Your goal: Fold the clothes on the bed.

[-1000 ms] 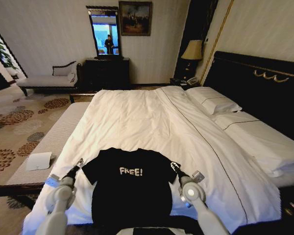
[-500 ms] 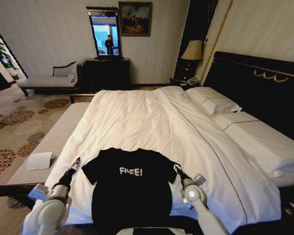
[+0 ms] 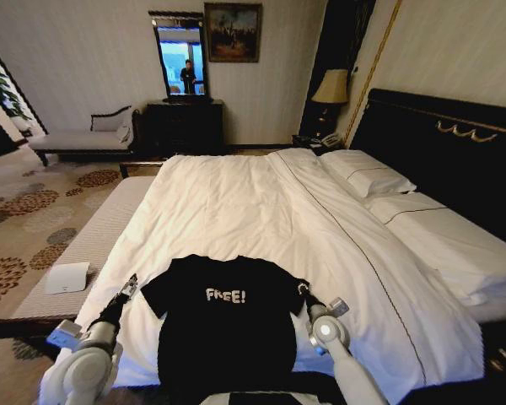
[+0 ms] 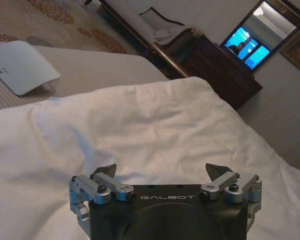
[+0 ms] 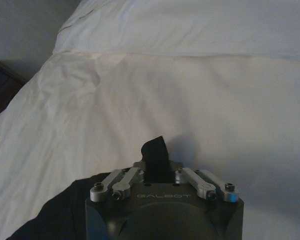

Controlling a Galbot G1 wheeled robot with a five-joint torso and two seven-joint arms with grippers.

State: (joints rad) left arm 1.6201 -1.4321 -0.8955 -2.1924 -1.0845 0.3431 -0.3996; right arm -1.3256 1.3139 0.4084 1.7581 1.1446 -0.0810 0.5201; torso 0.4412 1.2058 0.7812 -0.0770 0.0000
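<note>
The black T-shirt [image 3: 223, 325] with white "FREE!" lettering lies flat, chest up, on the near end of the white bed [image 3: 236, 198]. My left gripper [image 3: 128, 287] is a short way outside the shirt's left sleeve. It stands open over bare duvet [image 4: 155, 125], with nothing between its fingers [image 4: 106, 173]. My right gripper [image 3: 303, 290] is at the edge of the shirt's right sleeve. In the right wrist view this gripper [image 5: 155, 152] is still closing, with the black fabric [image 5: 55, 220] running under it.
Two white pillows [image 3: 367, 175] and the dark headboard [image 3: 455, 148] lie along the bed's right side. A pale bench [image 3: 97, 232] with a flat white device [image 3: 66, 277] runs along the left. A dark dresser [image 3: 184, 126], chaise [image 3: 80, 139] and lamp [image 3: 333, 86] stand behind.
My left arm has drawn back and outward, so its gripper sits a little farther from the left sleeve. The right gripper has stayed at the right sleeve.
</note>
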